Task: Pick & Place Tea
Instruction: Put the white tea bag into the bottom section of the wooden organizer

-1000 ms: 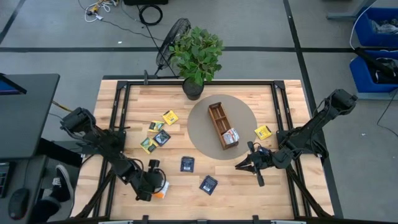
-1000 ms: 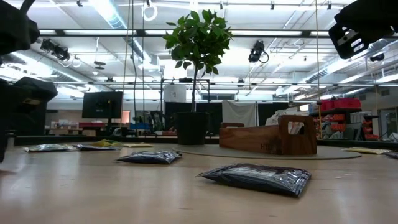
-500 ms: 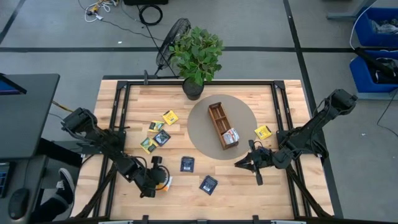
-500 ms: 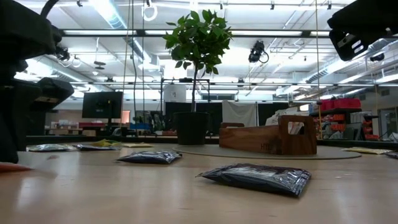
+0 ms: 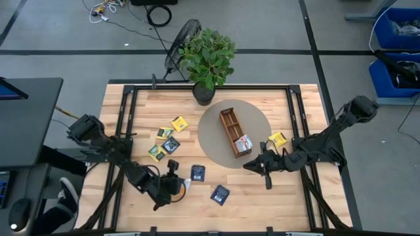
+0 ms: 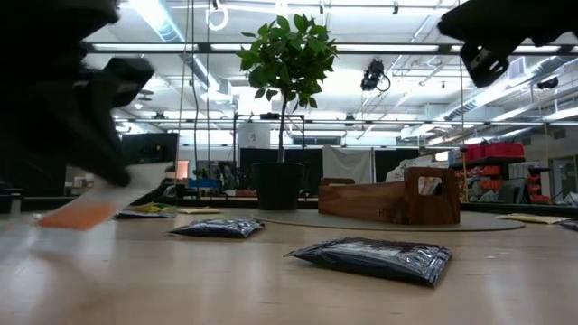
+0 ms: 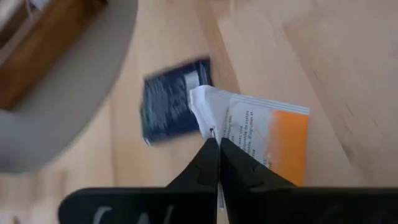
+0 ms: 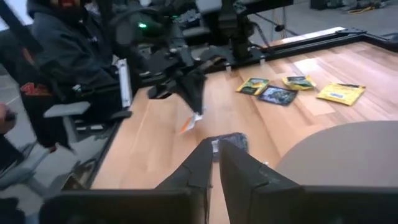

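The left tool (image 7: 217,144) is closed on an orange-and-white sachet (image 7: 264,140) and holds it above the counter (image 5: 249,196), near a navy sachet (image 5: 197,172). The right tool (image 5: 252,166) is closed, holds nothing, and hovers beside the tray (image 5: 234,132).

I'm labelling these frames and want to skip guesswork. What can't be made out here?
- Print on the orange-and-white sachet held by the left claw: blurred in the left wrist view.
- What fills the wooden tray: low view, its walls hide it.
- Yellow sachet: high view, right arm partly covers it.
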Robot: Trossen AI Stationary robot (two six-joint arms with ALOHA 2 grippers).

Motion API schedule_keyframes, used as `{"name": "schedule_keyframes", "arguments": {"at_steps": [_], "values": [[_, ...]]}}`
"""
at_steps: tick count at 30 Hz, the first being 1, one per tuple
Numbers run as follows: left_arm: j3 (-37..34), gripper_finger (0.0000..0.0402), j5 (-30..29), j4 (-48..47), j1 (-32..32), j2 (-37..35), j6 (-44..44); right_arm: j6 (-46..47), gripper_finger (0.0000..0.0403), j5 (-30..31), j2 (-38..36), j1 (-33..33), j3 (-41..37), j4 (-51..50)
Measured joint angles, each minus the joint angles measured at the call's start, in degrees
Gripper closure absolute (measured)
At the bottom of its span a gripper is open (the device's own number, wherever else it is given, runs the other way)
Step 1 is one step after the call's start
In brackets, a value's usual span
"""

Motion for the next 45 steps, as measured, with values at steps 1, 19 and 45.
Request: {"name": "schedule_keyframes", "arguments": {"at_steps": [1,19,45], "values": [[0.6,0.0397,-0.1,0.0,0.8,0.0,1.6,0.0,0.0363,-0.5,0.3,-0.8,0.0,0.1],[7.0,0.0395,-0.8,7.8,12.9,-0.2,25.0,1.7,0.0175,-6.3,21.6,-11.7,19.5,-4.1],[7.1,0.0395,-8.5,12.5,13.1,-0.3,34.5,9.0,0.0197,-15.3,29.6,-19.6,31.2,-18.1]]}}
